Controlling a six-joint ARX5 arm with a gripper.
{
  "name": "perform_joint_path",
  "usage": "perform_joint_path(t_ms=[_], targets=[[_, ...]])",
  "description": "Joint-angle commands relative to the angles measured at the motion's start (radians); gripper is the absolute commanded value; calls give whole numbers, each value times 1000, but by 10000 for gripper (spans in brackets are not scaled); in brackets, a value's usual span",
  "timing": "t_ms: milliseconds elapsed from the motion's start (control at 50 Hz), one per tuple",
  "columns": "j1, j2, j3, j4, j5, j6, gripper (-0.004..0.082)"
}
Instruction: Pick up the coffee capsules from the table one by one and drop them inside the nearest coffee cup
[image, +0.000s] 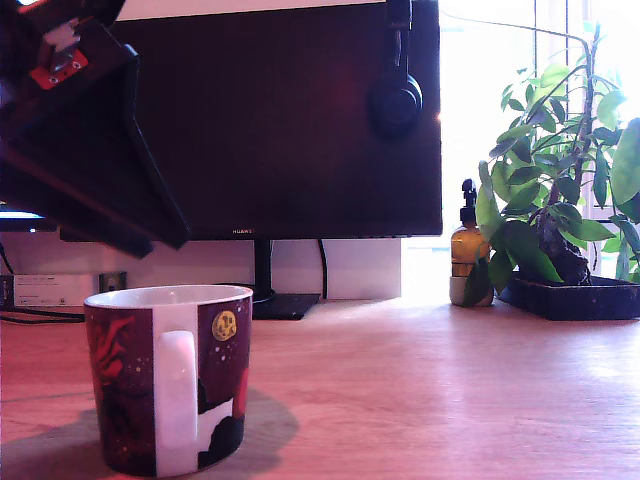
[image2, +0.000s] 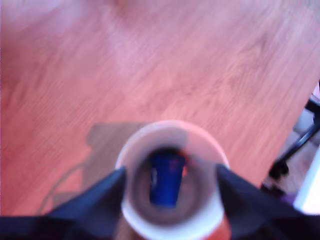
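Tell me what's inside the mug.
One blue capsule lies inside the mug, seen in the wrist view. Anything beneath it is hidden; the exterior view shows only the mug's outside.

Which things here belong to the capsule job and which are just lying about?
Job:
coffee cup
blue capsule lying inside the cup
table
gripper above the cup, jaws apart

Lying about:
monitor
headphones
pump bottle
potted plant

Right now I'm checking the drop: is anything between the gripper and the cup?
Nothing visible. In the wrist view the open gripper sits above the cup, and a blue capsule shows inside its white mouth. The exterior view shows only air between the gripper and the rim.
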Motion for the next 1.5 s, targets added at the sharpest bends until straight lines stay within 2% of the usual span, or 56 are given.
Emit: perform_joint_path(t_ms=[0,180,280,560,720,840,920,1000,1020,1200,1220,1480], targets=[[-3,-26,-23,35,-11,-2,-13],[-2,-38,-23,121,-92,-2,-20],[8,-38,-30,179,-106,-2,-20],[71,-38,-118,401,-106,-5,-20],[148,-38,-158,447,-105,-5,-19],[213,-38,-194,489,-88,-5,-19],[254,-38,-224,524,-74,-22,-19],[288,-39,-249,552,-72,-22,-19],[293,-39,-255,560,-72,-41,-19],[342,-54,-302,607,-77,-41,-19],[348,-56,-306,609,-77,-80,-19],[452,-148,-387,663,-80,-100,-19]])
